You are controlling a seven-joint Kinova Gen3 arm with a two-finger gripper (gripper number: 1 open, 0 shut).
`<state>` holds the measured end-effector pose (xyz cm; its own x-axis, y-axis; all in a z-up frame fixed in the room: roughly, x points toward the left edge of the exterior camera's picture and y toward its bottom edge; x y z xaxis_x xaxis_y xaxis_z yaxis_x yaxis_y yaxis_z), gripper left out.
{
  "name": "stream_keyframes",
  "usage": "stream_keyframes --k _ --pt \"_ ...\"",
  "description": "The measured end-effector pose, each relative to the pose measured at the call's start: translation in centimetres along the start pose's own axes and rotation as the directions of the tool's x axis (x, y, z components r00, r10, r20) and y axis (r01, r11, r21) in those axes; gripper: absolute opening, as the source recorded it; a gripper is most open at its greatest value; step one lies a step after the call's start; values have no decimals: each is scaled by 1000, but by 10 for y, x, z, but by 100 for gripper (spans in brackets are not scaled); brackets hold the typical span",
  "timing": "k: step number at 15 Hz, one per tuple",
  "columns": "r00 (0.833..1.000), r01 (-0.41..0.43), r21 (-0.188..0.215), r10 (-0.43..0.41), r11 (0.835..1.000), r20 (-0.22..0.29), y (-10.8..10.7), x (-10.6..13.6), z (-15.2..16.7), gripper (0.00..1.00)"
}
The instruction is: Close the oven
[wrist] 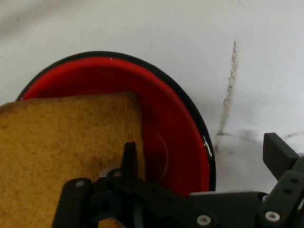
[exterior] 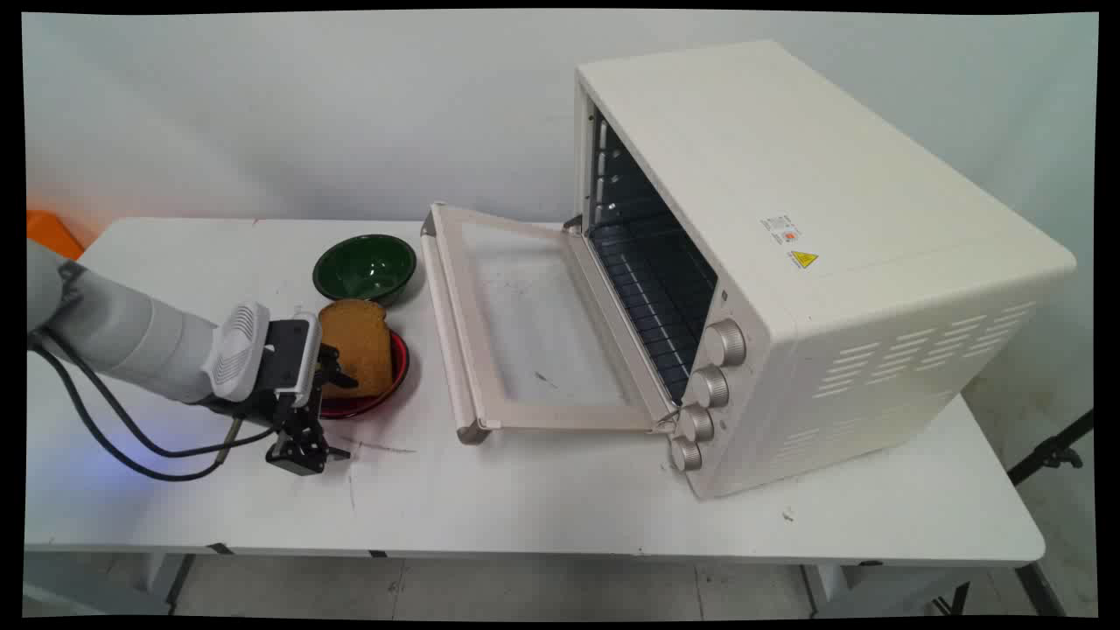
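Observation:
A brown slice of bread point(exterior: 357, 343) lies on a red plate with a black rim point(exterior: 398, 367) at the table's left. My gripper point(exterior: 337, 418) hovers low at the plate's near left side and is open. In the hand view the bread point(wrist: 61, 147) fills the left half of the red plate point(wrist: 180, 142). There the gripper point(wrist: 203, 156) straddles the plate's rim: one finger point(wrist: 129, 156) is over the bread's edge, the other finger point(wrist: 278, 153) is over the bare table outside the plate. Nothing is held.
A dark green bowl point(exterior: 365, 268) stands just behind the plate. A large white toaster oven point(exterior: 787, 262) takes up the table's right, its glass door point(exterior: 525, 324) folded down flat toward the plate, wire rack visible inside. Black cables hang under the arm.

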<state>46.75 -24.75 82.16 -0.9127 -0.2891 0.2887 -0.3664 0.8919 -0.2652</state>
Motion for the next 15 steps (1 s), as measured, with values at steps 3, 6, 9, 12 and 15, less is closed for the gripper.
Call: stream_keyframes --k 3,6,9,12,15 --pt "1000 6 -9 -6 1000 -5 -2 4 -7 100" --pt "1000 16 -19 -16 1000 -13 -7 9 -18 100" --pt "999 25 -29 -26 999 -21 -12 13 -26 100" --pt "999 40 -36 -41 999 -32 -19 19 -34 100" --pt "997 63 -39 -65 997 -47 -29 24 -41 100"
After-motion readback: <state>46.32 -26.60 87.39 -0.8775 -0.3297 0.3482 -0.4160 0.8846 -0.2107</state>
